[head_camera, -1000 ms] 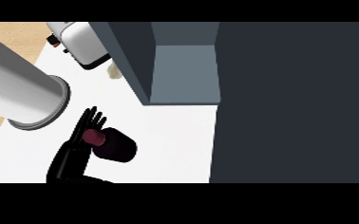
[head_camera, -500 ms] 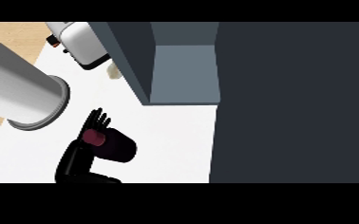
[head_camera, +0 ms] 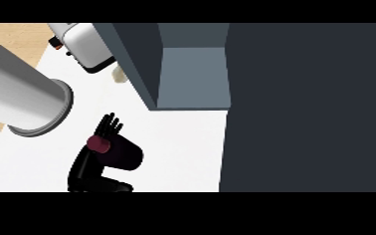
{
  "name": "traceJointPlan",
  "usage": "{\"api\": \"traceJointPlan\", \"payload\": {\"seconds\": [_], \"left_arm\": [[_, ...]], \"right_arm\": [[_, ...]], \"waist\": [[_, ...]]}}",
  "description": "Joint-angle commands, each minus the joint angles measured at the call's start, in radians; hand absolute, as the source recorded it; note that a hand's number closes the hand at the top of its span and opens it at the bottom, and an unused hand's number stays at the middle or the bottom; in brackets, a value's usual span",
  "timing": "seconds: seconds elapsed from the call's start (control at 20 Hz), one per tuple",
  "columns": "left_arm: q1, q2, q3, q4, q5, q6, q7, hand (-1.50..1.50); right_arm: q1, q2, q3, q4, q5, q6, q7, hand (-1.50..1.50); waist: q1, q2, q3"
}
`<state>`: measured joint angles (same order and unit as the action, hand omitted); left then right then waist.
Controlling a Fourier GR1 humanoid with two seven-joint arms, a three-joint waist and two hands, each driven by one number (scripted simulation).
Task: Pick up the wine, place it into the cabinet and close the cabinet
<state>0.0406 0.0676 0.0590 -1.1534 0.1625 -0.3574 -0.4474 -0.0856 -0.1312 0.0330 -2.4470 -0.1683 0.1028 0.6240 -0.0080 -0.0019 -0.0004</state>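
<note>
Left hand [head_camera: 88,168] lower left, open beside wine [head_camera: 123,155] on white desk [head_camera: 176,144] | step: reach and grasp, probably | next: up-right into open cabinet [head_camera: 192,77], release, close it

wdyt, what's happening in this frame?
The left robot hand is moving in to grasp the wine, over the counter just in front of the cabinet. The cabinet stands open, its door swung out at the right. The wine is not inside yet. The right robot hand is not in view.
</note>
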Motion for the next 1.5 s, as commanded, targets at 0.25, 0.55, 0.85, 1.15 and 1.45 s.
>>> {"api": "traceJointPlan", "payload": {"seconds": [0.25, 0.55, 0.85, 1.15, 1.45], "left_arm": [[-0.09, 0.023, 0.057, 0.132, 0.053, -0.057, -0.032, -1.5], [-0.09, -0.024, -0.019, 0.157, 0.027, -0.119, -0.06, 1.5], [-0.102, -0.029, -0.075, 0.207, -0.103, -0.072, -0.2, 1.5], [-0.059, 0.027, -0.067, 0.184, -0.2, 0.026, -0.339, 1.5], [-0.03, 0.035, 0.095, 0.036, -0.049, 0.13, -0.209, 1.5]], "right_arm": [[0.034, -0.03, -0.091, -0.179, -0.17, 0.009, 0.091, -1.5], [-0.015, 0.018, -0.02, -0.085, -0.062, -0.015, 0.041, -1.5], [0.088, 0.02, -0.029, -0.131, -0.087, 0.034, 0.006, -1.5], [0.02, 0.011, -0.032, -0.088, -0.087, 0.023, 0.04, -1.5], [0.06, 0.027, -0.002, -0.132, -0.048, 0.023, 0.035, -1.5]], "waist": [[-0.004, 0.0, 0.0], [0.005, 0.001, 0.0], [0.0, 0.0, 0.001], [0.004, 0.001, 0.0], [0.008, -0.004, 0.001]]}}
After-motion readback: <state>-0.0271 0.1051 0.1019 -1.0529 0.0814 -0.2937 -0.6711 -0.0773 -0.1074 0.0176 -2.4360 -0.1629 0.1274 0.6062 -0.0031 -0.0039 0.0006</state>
